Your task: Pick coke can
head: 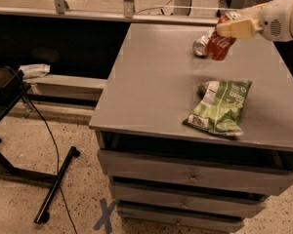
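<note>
Presently the tool [229,29] pinches the coke can [217,45] near its upper end, over the bench [151,82] and well beyond the bag [219,106], towards the far side. The coke can hangs tilted, its base well clear of the surface. A silver can [201,43] lies on its side beyond the bag too, just left of the coke can's base. Three hazards follow. Such a high, off-centre hold on a smooth wall may let the coke can pivot or slip out if the arm moves sharply. A sideways move lower down could knock the silver can and set it rolling. A dropped coke can might roll off the bench.
</note>
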`<act>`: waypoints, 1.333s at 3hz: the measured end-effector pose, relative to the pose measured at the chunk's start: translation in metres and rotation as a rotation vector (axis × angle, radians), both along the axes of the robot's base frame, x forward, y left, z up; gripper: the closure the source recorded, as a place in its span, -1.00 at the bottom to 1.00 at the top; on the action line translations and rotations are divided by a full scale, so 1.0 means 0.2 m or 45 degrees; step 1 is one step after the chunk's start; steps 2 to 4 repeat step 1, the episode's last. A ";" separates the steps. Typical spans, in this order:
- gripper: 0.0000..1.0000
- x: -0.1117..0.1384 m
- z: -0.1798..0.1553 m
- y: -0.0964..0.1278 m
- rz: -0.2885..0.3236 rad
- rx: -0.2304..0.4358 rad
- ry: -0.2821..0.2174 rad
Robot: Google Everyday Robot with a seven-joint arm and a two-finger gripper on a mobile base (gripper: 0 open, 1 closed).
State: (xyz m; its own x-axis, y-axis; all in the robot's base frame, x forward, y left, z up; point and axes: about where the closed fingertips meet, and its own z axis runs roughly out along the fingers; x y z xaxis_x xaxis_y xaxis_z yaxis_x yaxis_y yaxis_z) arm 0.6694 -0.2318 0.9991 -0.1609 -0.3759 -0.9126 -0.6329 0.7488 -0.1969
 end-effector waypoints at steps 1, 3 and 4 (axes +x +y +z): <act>1.00 0.01 -0.03 0.00 -0.007 -0.003 0.014; 1.00 0.01 -0.03 0.00 -0.007 -0.003 0.014; 1.00 0.01 -0.03 0.00 -0.007 -0.003 0.014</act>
